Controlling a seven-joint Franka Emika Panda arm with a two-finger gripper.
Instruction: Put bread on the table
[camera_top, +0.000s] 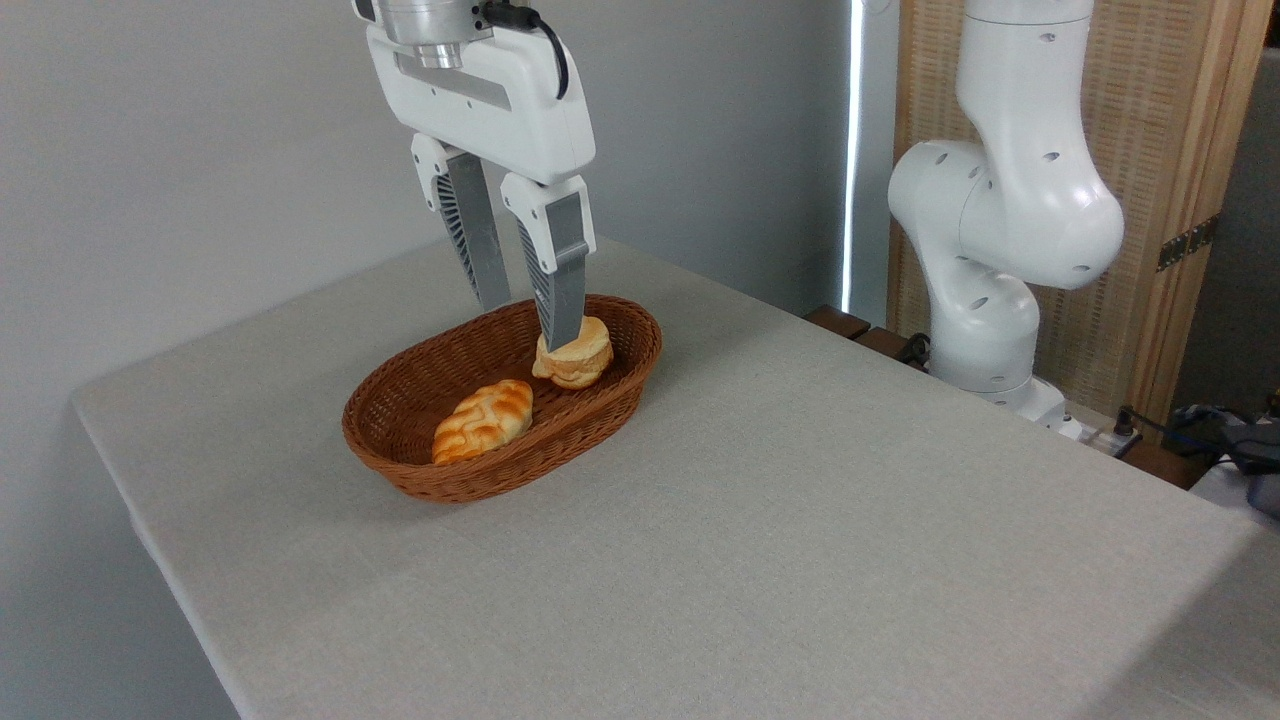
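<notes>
A large rectangular table (800, 520) with a light grey-beige cloth-like surface fills most of the camera view. On it, toward the 9 o'clock side of the picture's centre, stands a brown oval wicker basket (400, 465). Two items lie inside the basket. A small round pale-golden bun (578, 362), flat-topped and layered like a stacked biscuit, sits at the basket's 2 o'clock end, close to the inner wall. An elongated braided loaf with an orange glaze (483, 419) lies at the 7 o'clock side of the bun, apart from it, nearer the basket's middle.

The white two-finger gripper (528, 318) of the robot arm hangs over the basket from the 12 o'clock edge of the picture, its grey ribbed fingers (557, 265) pointing downward. The jaws stand parted, with a clear gap between the two fingers. The nearer finger's tip overlaps the top edge of the bun on its 10 o'clock side; whether it touches the bun cannot be told. The farther finger ends over the basket's rear rim. The bun is not clasped between the fingers; it rests in the basket.

The white jointed body of the robot arm (1000, 220) stands beyond the table's 2 o'clock edge, before a woven wooden screen (1150, 120). A plain grey wall (200, 150) backs the scene at 10 o'clock.
</notes>
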